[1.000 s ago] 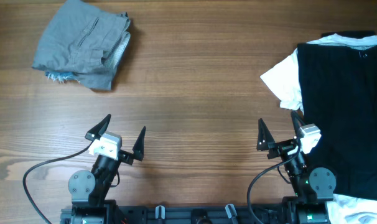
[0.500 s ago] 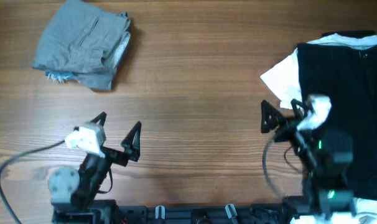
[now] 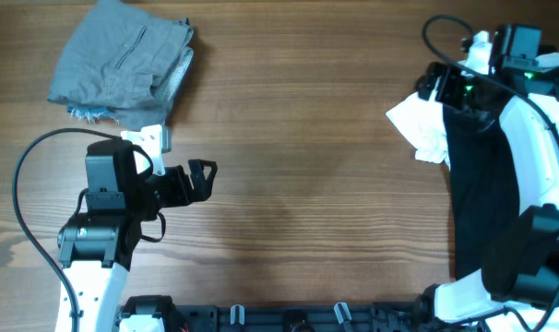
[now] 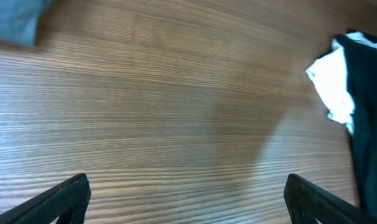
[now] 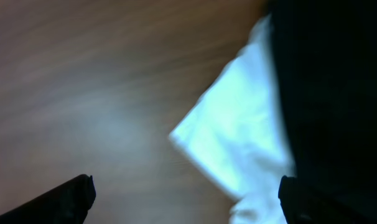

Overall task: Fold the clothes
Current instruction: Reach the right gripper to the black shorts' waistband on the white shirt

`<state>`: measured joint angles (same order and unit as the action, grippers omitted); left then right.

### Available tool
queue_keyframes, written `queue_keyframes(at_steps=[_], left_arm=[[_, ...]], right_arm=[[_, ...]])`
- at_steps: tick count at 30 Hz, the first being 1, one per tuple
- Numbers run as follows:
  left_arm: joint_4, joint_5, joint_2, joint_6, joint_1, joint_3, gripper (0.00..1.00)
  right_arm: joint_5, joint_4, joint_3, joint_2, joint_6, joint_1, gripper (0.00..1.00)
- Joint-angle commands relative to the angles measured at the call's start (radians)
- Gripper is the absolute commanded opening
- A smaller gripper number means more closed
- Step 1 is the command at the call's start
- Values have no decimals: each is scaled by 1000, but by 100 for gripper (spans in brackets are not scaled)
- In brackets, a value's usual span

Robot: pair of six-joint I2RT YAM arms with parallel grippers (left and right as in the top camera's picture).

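A large black garment (image 3: 487, 184) lies flat at the right of the table, with a white T-shirt (image 3: 416, 122) sticking out from under its left edge. Folded grey frayed-hem shorts (image 3: 123, 65) lie at the far left. My right gripper (image 3: 434, 85) is open and empty, above the white T-shirt (image 5: 238, 137) beside the black garment's (image 5: 338, 81) top left corner. My left gripper (image 3: 199, 177) is open and empty over bare wood at left centre. The left wrist view shows the shorts (image 4: 14, 18), white T-shirt (image 4: 335, 87) and black garment (image 4: 370, 124) far ahead.
The wooden table (image 3: 307, 138) runs between the two piles. The right arm's white link (image 3: 529, 138) lies across the black garment. A black cable (image 3: 26, 184) loops beside the left arm. The arm bases' rail (image 3: 289, 318) runs along the near edge.
The right arm has reached far up from the near edge to the black garment's top left corner. The left gripper has turned almost in place, now pointing right.
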<state>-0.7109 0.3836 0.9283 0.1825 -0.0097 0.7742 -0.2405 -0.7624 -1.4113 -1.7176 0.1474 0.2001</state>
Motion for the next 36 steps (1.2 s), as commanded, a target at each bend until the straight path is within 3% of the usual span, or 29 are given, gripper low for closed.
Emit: queue_keyframes(at_steps=[1,3,5,9,11,18,22,24,31,36], left_arm=[[22,77,-16,6,7,26,100],[41,77,-24,6,7,26,100],[53,77,-26,6,7,26,100],[52,76,-26,6,7,26,100],[52,76,-26,6,7,26,100],[52,76,-25,6,7,26,100],[52,76,-25,6,7,26,100],[52,76,-25,6,7,26,100],[52,77,-25,9,7,26,100],[52,77,-25,10,7,26,100]], right_arm=[[172,78,-31,-22,66,54,94],[186,143,-26,-34,65,62,89],[205,204,-17,-64,62,62,97],[257,276,-14,-154,64,62,78],[244,300,-14,-209,65,62,76],[231,362,-14,-386,61,60,39],[121,385,-14,-407,2,56,38],[148,398,-14,-409,2,53,47],[223,438,-13,-471,2,53,47],[234,454,-23,-446,10,64,25]])
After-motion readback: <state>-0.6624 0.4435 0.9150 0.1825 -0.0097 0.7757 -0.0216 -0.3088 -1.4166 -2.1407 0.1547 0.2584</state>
